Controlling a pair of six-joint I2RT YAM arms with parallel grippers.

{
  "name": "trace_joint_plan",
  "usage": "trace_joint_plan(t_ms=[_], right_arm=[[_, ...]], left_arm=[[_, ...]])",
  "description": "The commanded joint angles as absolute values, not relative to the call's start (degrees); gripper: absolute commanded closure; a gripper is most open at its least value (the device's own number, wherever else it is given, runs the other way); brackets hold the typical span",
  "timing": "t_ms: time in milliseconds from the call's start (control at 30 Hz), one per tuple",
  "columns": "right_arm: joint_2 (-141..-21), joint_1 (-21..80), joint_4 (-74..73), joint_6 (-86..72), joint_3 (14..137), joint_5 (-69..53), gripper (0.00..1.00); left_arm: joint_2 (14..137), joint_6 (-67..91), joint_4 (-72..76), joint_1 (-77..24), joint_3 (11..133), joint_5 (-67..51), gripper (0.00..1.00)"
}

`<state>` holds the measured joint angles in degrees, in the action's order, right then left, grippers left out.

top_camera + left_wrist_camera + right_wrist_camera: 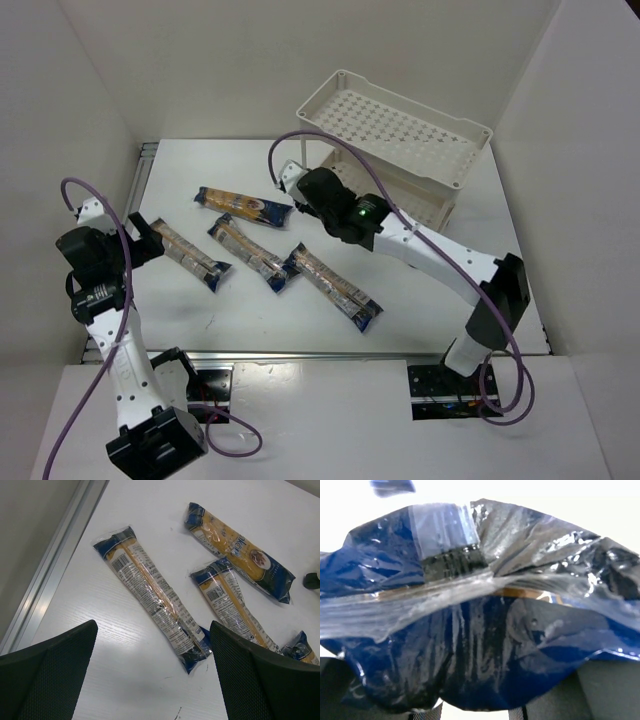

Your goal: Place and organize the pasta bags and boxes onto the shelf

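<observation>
Several spaghetti packets lie on the white table. The far one also shows in the left wrist view. My right gripper holds another packet by its end, whose dark blue plastic fills the right wrist view. The fingers are closed on it. A second packet lies just ahead of my open, empty left gripper, between its fingers in the left wrist view. Two more packets lie mid-table. The cream shelf stands at the back right with its top tray empty.
White walls close in the table on the left, back and right. A metal rail runs along the table's left edge. The right arm stretches diagonally over the table's right half, in front of the shelf.
</observation>
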<state>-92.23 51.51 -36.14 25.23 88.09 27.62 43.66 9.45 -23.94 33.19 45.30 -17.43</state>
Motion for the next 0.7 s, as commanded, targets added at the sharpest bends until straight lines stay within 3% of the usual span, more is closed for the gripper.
trace_joint_plan(t_ms=[0,167,500,533,567,600,667], right_arm=[[-96.32,49.49,-23.77,39.1,88.68,47.89,1.0],[-100.53,46.42,-17.49,50.43,91.23,56.77,1.0],[-116.18,39.03,-23.28,41.59,100.37,55.2,1.0],[-116.19,39.02,-23.81,40.79,100.89,55.2,0.94],[-116.89,39.02,-25.12,40.09,100.9,54.59,0.72],[-116.89,39.02,-25.75,39.56,100.9,54.58,0.23],[-116.89,39.02,-26.36,38.76,100.9,53.97,0.06]], left_arm=[[42.98,11.6,-21.97,33.57,46.41,-18.98,0.0],[42.98,11.6,-21.97,33.57,46.41,-19.51,0.0],[44.03,11.6,-21.36,33.57,45.88,-20.13,0.0],[44.03,11.6,-21.36,33.57,45.88,-20.13,0.0],[44.03,11.6,-21.36,33.57,45.88,-20.13,0.0],[44.03,11.6,-21.36,33.57,45.88,-20.13,0.0],[44.03,12.13,-21.36,33.57,45.88,-20.13,0.0]])
